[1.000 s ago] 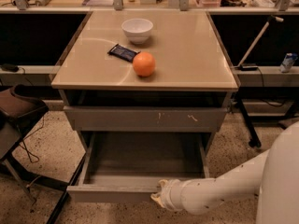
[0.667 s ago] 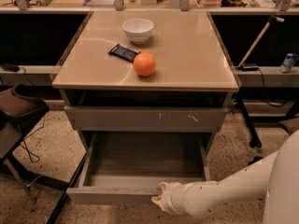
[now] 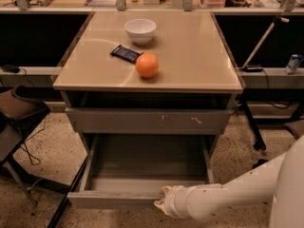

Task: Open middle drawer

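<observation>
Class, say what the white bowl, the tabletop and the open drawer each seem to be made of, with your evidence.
Bowl: glazed ceramic or plastic; smooth, white, faint sheen. Tabletop: beige laminate, probably; semi-gloss with soft reflections. Open drawer: grey painted metal or board; flat, matte, thin walls. The gripper, at the drawer's front edge, looks like smooth pale plastic.

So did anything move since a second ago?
Barely. The gripper, at the front edge of the open drawer, crept slightly toward the camera, and the drawer seems to have slid out a touch more. The orange, white bowl and dark packet stayed put.
</observation>
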### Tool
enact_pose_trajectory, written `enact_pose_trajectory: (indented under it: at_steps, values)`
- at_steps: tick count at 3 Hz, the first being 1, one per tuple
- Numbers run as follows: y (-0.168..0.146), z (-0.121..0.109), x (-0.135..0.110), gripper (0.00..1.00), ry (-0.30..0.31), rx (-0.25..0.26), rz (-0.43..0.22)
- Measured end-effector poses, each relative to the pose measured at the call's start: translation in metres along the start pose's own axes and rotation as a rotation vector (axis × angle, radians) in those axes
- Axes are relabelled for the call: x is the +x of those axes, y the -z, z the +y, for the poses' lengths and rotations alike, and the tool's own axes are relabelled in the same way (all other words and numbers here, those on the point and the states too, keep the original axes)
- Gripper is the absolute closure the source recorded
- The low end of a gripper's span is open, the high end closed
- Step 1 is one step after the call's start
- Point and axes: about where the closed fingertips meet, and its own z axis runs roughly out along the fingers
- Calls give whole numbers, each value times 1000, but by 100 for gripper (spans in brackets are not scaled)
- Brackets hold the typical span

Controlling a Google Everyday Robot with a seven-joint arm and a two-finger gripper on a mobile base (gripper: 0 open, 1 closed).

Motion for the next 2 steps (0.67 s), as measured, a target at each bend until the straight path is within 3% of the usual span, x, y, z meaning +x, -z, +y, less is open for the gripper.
enact_pose_trajectory:
  at_steps: [2]
  values:
    - [3,7,5,100,27,-18,21]
